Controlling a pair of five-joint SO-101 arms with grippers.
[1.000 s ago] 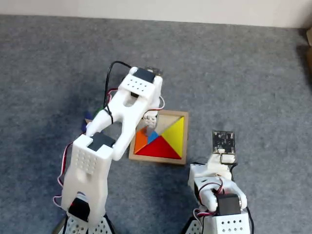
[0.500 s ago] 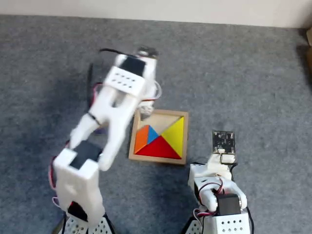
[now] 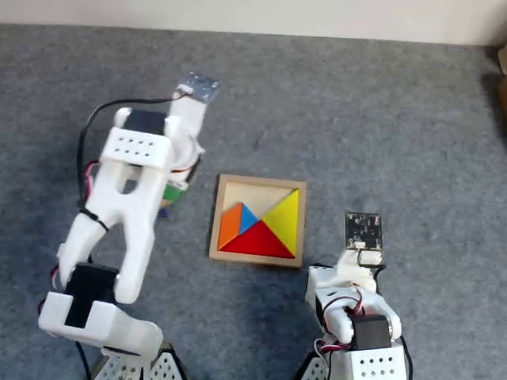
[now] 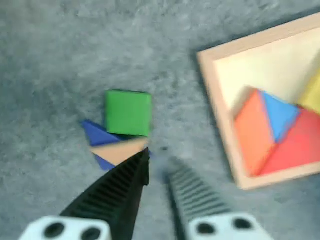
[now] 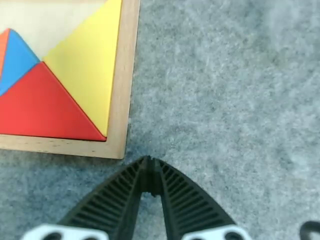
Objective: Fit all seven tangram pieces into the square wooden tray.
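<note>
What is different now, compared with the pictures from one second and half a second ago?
The left arm swung away from the tray toward its own left. The left gripper, open and empty, is now by the loose green square, blue piece and tan piece. The right gripper stayed shut beside the tray. The four pieces in the tray did not move.

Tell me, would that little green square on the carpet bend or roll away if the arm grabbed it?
Probably stiff: the green square looks like a solid block with crisp edges. Rolling seems unlikely, since it lies flat on the carpet. A push might drag the blue piece along, as the two sit right against each other.
</note>
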